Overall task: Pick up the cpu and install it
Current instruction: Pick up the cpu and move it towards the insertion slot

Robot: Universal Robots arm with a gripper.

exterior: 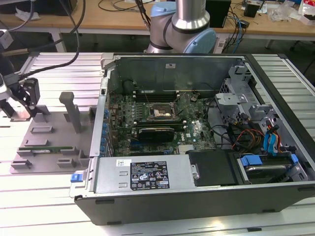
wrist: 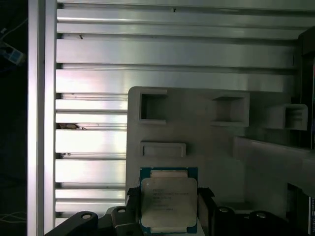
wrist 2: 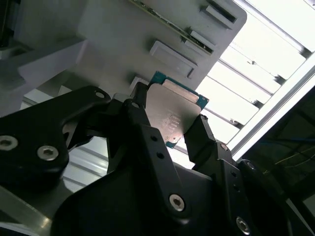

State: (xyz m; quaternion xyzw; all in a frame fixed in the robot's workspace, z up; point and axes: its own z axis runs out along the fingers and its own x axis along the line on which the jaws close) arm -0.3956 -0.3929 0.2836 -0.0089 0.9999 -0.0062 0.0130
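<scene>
The cpu [wrist: 169, 189] is a flat square chip with a silvery top and a blue-green edge. It hangs over the grey fixture plate [wrist: 197, 137], and in the second wrist view the cpu [wrist 2: 173, 115] sits between two black fingers [wrist 2: 147, 132]. My gripper [wrist: 169, 200] is shut on it, one finger pressed to each side edge. In the exterior view my gripper [exterior: 22, 105] hangs over the fixture plate [exterior: 49, 132] at the exterior view's left. The black socket frame [exterior: 162, 112] lies on the motherboard inside the open computer case [exterior: 197, 196].
A green memory stick [exterior: 37, 146] lies on the fixture plate beside grey upright posts [exterior: 71, 110]. Inside the case are a dark expansion card [exterior: 156, 132], cables and drive bays [exterior: 261, 147]. The robot's base [exterior: 182, 29] stands behind the case. Ribbed aluminium table slats [wrist: 147, 49] surround the plate.
</scene>
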